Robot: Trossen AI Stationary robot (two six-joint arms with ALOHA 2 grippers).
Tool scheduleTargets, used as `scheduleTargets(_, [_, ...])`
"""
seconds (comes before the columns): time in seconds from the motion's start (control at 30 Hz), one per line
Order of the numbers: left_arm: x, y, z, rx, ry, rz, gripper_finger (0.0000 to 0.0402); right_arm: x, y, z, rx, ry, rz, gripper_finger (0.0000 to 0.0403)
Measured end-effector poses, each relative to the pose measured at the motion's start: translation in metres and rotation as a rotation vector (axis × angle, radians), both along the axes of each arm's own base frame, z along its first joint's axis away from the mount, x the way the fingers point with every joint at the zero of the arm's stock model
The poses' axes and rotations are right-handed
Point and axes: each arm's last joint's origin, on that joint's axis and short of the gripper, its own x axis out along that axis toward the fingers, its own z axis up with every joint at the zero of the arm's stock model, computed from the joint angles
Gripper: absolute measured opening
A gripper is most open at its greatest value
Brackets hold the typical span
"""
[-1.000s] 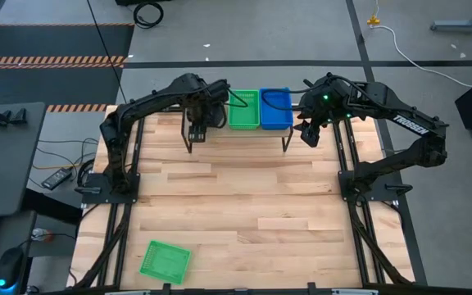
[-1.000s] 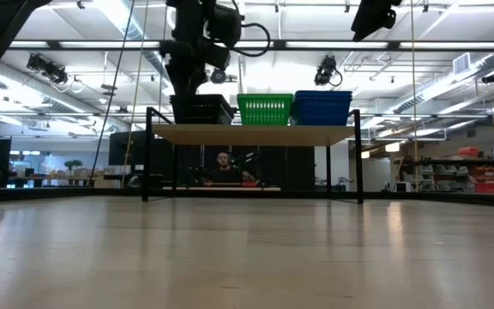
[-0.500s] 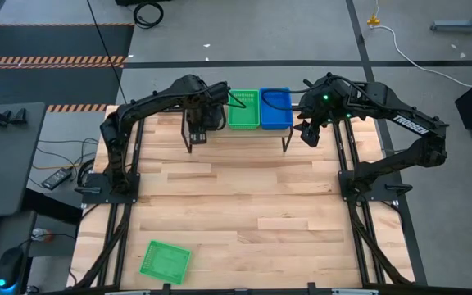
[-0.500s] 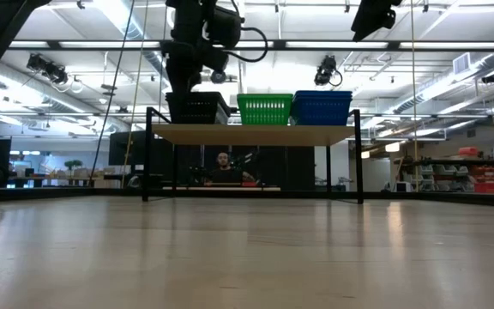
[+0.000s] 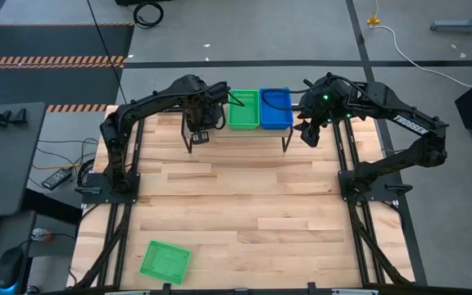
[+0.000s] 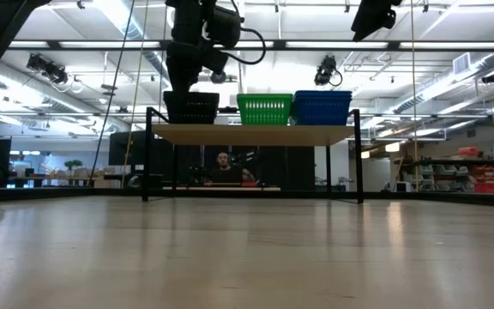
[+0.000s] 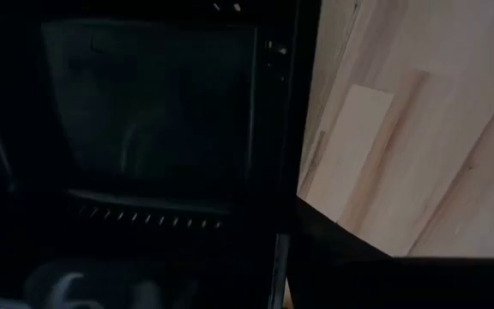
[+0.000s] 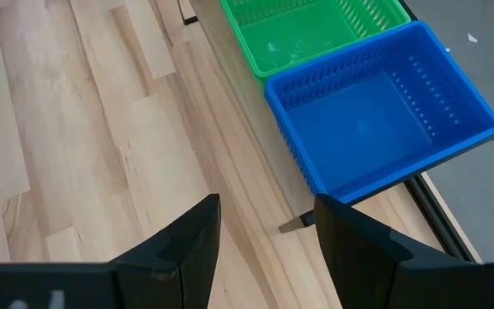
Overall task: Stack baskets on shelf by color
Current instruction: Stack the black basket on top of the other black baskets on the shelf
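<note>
On the shelf [image 6: 256, 134] at the table's far edge stand a black basket [image 6: 191, 108], a green basket [image 6: 265, 109] and a blue basket [image 6: 322, 107] in a row, each on its base. My left gripper [image 6: 184, 84] reaches down onto the black basket, which fills the left wrist view [image 7: 153, 112] as a dark hollow. In the high view the left arm hides this basket. My right gripper [image 8: 264, 215] hangs open above the table, right of the shelf [image 5: 310, 133], with nothing between its fingers. My left gripper meets the black basket at its top rim [image 6: 182, 94], coming from above with the fingers pointing down. The gripper's own body and the dark basket hide which wall the fingers are on. The basket stands upright with its base on the shelf's left end.
A second green basket [image 5: 165, 260] lies on the table near its front left corner. The wide middle of the wooden table [image 5: 244, 205] lies bare between that basket and the shelf. A person [image 6: 223, 163] sits in the room beyond the shelf.
The black basket has slid a little toward the table's left along the shelf, away from the green basket, staying on its base. My left gripper has stayed nearly in place.
</note>
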Motion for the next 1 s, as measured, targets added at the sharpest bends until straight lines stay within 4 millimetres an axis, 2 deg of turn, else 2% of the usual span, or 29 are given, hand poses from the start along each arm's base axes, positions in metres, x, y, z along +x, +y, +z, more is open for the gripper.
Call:
scheduleTargets(0.27, [-0.0023,-0.0011,0.0,-0.018,0.029,-0.06,0.0048,-0.0006,0.0002,-0.0004,0.003,0.007,0.0,0.0195])
scheduleTargets(0.63, [-0.0029,0.0007,0.0003,0.029,0.055,-0.077,0.0033,-0.0007,0.0003,-0.0004,0.005,0.007,-0.002,0.0195])
scheduleTargets(0.83, [-0.0036,0.0018,0.0005,0.061,0.074,-0.076,0.0072,-0.0007,0.0003,-0.0004,0.01,0.005,-0.009,0.0195])
scheduleTargets(1.0, [0.0002,-0.0057,0.0013,0.075,0.077,-0.096,0.0103,-0.0008,0.0003,-0.0004,0.018,0.002,-0.019,0.0195])
